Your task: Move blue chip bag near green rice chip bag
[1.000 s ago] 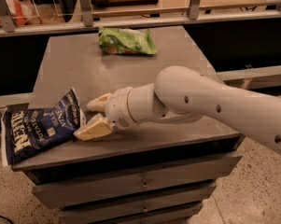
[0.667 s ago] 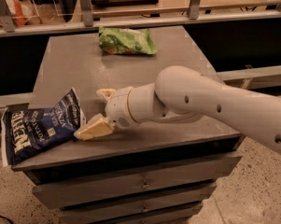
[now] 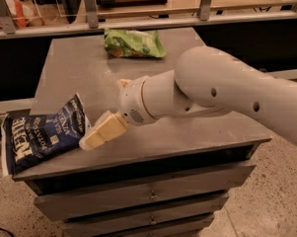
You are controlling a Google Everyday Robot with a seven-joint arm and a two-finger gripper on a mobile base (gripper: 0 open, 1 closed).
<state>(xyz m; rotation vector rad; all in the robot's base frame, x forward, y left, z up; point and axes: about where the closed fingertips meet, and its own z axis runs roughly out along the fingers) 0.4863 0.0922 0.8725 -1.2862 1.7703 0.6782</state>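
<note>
A grey cabinet top (image 3: pixel 74 83) with drawers below fills the middle of the camera view. My robot's thick white arm (image 3: pixel 222 93) reaches in from the right and runs low across the near half of the top, sloping down toward the left.

The blue chip bag (image 3: pixel 39 139) lies flat at the near left corner, and its left end seems to hang slightly over the edge. The green rice chip bag (image 3: pixel 133 43) lies at the far edge of the top, well apart from the blue one.

I judge the blue bag to be light, puffy and crinkly, with slick film that could slide under a push and chips that could crush under a hard squeeze. The raised right corner nearest the arm looks like the best place to pinch.

The gripper (image 3: pixel 104 113) sits just right of the blue bag with its fingers spread and holding nothing. The lower finger (image 3: pixel 106 132) points at the bag's right edge, touching it or nearly so. The upper finger (image 3: pixel 123 83) shows above the wrist.
</note>
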